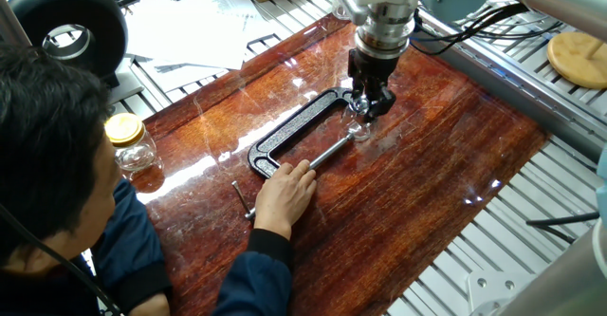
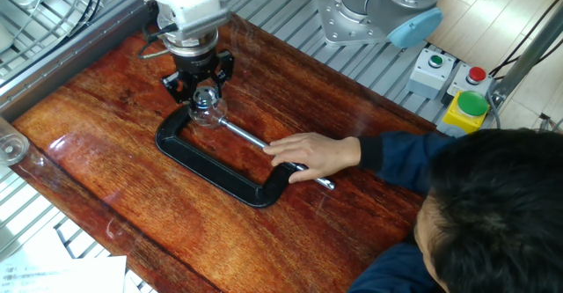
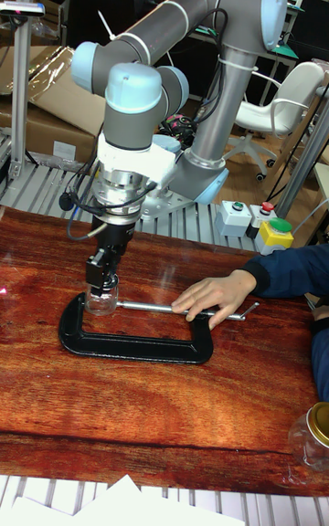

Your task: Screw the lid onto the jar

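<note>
Spanning the frame, the wood table (image 2: pixel 369 231) is seen w/ a black C-clamp (image 2: pixel 211 170) laid flat on it, steadied by a person's hand (image 2: pixel 312 155) on the screw end. The jar (image 2: pixel 206 110) is held upright betw. clamp jaw and screw tip. The gripper (image 2: pixel 199 84) is set directly over the jar mouth, fingers narrow, pinched round the lid (image 3: pixel 100 286) at the jar's top. No legible writing or brand can be made out.
</note>
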